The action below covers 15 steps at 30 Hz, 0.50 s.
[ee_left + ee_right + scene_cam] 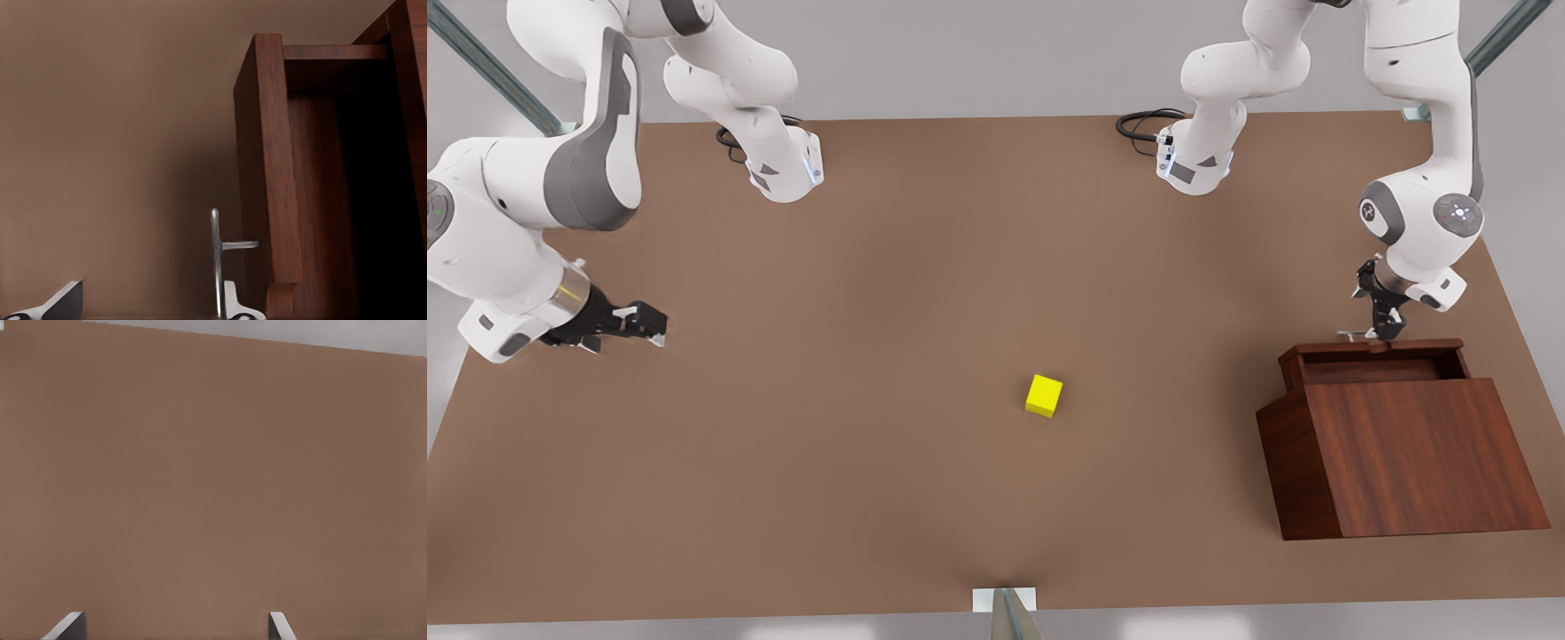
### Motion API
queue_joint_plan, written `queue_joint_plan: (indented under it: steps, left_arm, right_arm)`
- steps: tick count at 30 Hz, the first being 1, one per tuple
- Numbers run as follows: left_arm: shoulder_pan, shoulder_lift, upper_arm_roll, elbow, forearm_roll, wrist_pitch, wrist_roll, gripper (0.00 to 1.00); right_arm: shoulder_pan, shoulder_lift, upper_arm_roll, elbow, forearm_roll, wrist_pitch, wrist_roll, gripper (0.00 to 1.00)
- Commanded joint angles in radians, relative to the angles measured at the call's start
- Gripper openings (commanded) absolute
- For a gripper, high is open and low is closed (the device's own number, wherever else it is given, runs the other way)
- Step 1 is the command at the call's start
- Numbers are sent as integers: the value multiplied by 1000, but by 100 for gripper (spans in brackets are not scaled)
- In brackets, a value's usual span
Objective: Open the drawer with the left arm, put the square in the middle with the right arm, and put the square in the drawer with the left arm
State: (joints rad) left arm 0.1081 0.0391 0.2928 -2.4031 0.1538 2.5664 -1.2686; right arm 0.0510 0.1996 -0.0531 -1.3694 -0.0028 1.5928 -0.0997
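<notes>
Drawer [1383, 363] pulled partly out, square [1044, 396] on table [854, 444] at frame centre.
Left gripper [1385, 331] at right, fingers spread beside the handle [216, 260]; right gripper [645, 327] at left, fingers apart, empty.

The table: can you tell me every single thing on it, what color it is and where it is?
Cube: one, bright yellow, alone near the middle of the table.
Cabinet: one, dark reddish-brown wood, at the front view's right.
Drawer: one, same wood, partly pulled out of the cabinet's top.
Handle: one, thin silver bar on the drawer's front.
Table: one, plain brown.
Left gripper: one, black, on a white arm, at the drawer's handle, fingers open either side of the bar.
Right gripper: one, black, on a white arm, open, waiting at the front view's left over bare table.
</notes>
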Motion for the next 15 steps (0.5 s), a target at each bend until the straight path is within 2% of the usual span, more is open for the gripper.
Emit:
queue_joint_plan:
  steps: [1,15]
  left_arm:
    - [-2,-1,0,-1,1,0,0,100]
    - [-5,-79,9,-73,1,-32,0,100]
  right_arm:
    - [4,0,1,6,-2,-1,0,100]
    - [-26,12,-16,4,0,81,6,100]
